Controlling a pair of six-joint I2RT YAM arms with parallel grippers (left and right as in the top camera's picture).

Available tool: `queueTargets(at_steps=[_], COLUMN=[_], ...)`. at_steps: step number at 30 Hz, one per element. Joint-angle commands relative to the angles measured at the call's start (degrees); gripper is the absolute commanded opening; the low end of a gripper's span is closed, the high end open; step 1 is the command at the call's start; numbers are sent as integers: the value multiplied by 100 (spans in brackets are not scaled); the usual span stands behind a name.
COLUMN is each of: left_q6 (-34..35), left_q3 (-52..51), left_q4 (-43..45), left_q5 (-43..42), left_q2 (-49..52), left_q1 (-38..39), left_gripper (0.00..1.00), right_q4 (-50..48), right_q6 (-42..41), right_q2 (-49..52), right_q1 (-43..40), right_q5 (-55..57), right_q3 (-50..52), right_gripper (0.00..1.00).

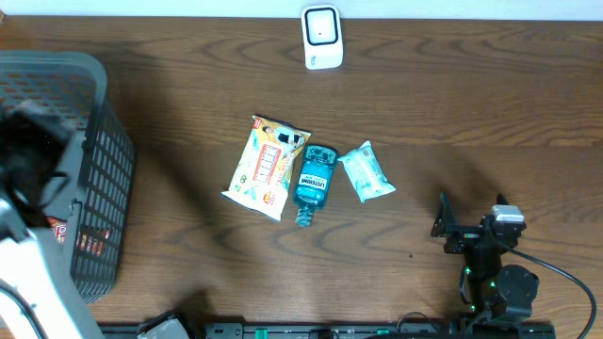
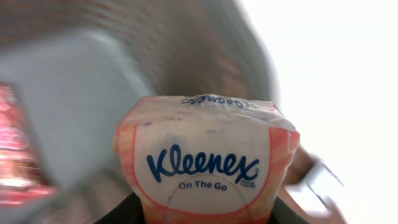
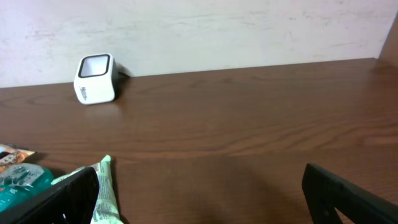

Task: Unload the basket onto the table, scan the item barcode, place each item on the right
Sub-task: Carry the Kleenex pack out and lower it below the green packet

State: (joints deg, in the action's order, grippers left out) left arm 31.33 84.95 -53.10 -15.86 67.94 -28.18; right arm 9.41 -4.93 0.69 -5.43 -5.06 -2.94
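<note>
A pack of Kleenex On The Go tissues (image 2: 205,162), white with orange edges, fills the left wrist view. My left gripper (image 2: 205,214) is shut on its lower end, and no barcode shows on the face I see. In the overhead view the left arm is a dark blur over the grey basket (image 1: 94,71) at far left. The white scanner (image 1: 321,38) stands at the table's far edge, and the right wrist view also shows the scanner (image 3: 95,78). My right gripper (image 1: 469,212) rests open near the front right, nothing between its fingers (image 3: 68,199).
A yellow snack bag (image 1: 267,167), a blue mouthwash bottle (image 1: 314,181) and a green packet (image 1: 366,171) lie side by side mid-table. The green packet (image 3: 104,193) sits well to the left of the right gripper. Red packages show through the basket's wall.
</note>
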Motion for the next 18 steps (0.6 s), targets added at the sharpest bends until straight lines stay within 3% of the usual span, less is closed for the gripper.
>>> queueTargets(at_steps=[1, 6, 10, 14, 18], left_q6=[334, 846, 1698, 2496, 3241], left_q3=[46, 31, 24, 24, 24], left_q4=[57, 151, 232, 568, 758], left_q5=[-529, 750, 1445, 1528, 1523], left_q2=[-186, 76, 761, 1764, 2658], left_q1=[1169, 3622, 5322, 6516, 7075], left_gripper=[39, 39, 39, 39, 39], right_q4=[9, 9, 9, 9, 9], right_q6=[74, 74, 74, 74, 74], right_q2=[-26, -26, -26, -26, -26], right_q1=[28, 28, 28, 28, 28], right_q5=[44, 46, 46, 44, 46], right_q3=[17, 17, 17, 17, 17], right_gripper=[99, 99, 99, 99, 99])
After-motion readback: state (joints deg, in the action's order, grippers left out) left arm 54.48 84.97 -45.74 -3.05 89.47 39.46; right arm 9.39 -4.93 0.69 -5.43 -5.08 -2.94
